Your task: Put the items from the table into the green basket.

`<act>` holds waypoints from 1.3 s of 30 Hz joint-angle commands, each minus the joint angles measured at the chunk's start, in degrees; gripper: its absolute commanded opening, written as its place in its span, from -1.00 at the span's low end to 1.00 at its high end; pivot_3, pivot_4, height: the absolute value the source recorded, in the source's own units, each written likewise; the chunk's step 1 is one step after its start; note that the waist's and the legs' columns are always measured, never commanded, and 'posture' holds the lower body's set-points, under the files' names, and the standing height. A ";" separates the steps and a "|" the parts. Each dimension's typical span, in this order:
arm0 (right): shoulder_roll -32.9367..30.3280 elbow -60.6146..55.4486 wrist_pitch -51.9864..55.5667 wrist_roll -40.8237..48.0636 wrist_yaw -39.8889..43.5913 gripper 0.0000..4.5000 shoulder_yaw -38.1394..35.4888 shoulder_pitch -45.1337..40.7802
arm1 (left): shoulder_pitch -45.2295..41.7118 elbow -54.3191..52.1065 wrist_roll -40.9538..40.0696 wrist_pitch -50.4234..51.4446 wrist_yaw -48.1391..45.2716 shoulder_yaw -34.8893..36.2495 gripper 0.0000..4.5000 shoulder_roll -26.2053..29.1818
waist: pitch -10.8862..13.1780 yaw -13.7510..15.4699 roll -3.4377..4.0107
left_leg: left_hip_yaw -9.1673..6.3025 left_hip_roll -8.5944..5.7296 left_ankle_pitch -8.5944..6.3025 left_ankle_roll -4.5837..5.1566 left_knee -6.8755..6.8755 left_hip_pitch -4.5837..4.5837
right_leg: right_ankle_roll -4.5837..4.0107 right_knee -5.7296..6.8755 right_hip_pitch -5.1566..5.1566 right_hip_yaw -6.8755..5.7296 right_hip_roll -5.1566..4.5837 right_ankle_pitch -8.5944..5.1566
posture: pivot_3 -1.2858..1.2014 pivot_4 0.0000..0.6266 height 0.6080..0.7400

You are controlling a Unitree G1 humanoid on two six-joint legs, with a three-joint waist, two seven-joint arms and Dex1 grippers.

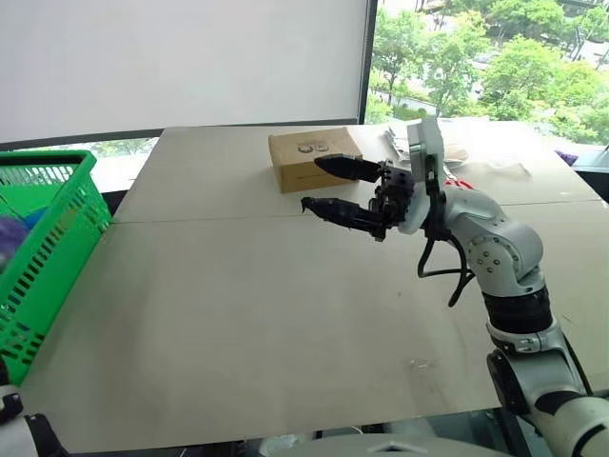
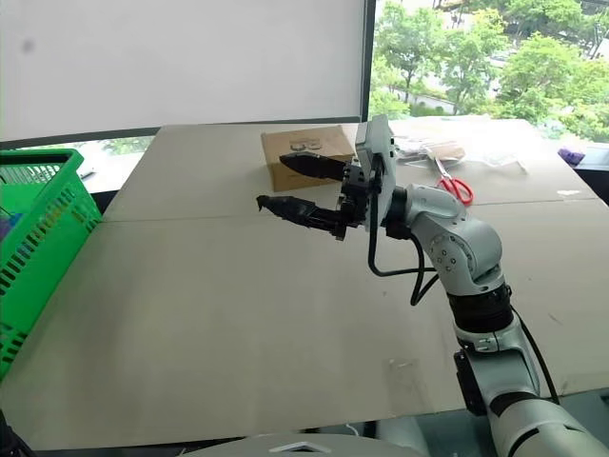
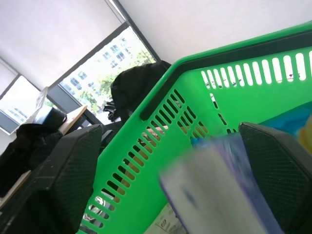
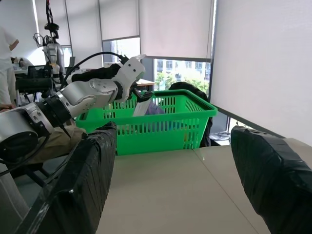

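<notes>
The green basket (image 1: 48, 248) stands off the table's (image 1: 266, 314) left edge. In the right wrist view my left gripper (image 4: 140, 97) hovers over the basket's (image 4: 165, 129) rim with the purple-and-white pack (image 4: 146, 107) just below its fingertips. In the left wrist view the fingers stand wide apart and open, and the pack (image 3: 219, 190) shows blurred between them, above the basket's inside (image 3: 161, 161). Something purple and blue lies in the basket. My right gripper (image 1: 311, 183) hangs open and empty above the table's middle, pointing left.
A brown cardboard box (image 1: 309, 160) sits on the table's far side, just behind my right gripper. Red-handled scissors (image 2: 455, 186) and clear plastic bags (image 2: 428, 148) lie at the far right. A person (image 4: 5, 48) and another robot (image 4: 51, 46) stand beyond the basket.
</notes>
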 commanded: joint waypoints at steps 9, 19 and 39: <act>-0.62 -0.04 -1.59 -0.92 0.09 0.75 -1.25 -0.79 | -4.90 -9.65 -10.59 -7.53 -11.38 -0.65 0.99 -6.59 | -0.13 0.56 -0.09 | -0.01 -0.04 0.00 0.00 0.13 0.00 | 0.00 0.12 0.01 -0.02 -0.05 0.00 | 0.17 -1.00 1.00; -1.34 -0.90 -1.89 -2.23 -0.59 0.75 -0.60 1.71 | 5.40 -39.28 -30.19 3.52 -33.28 -16.99 0.99 -15.72 | -0.14 -0.94 0.07 | 0.16 -0.08 -0.02 0.06 0.29 0.00 | -0.01 0.29 0.00 0.15 -0.08 0.00 | 0.15 -1.00 1.00; -8.18 5.22 -19.48 -25.72 -14.37 0.75 -1.33 31.13 | 15.75 -36.44 -21.92 -1.07 -32.31 -26.38 0.99 -24.05 | -0.09 -1.87 0.66 | 0.42 0.13 -0.01 0.08 0.46 0.52 | 0.27 0.33 0.52 0.46 0.33 -0.19 | 0.09 -1.00 1.00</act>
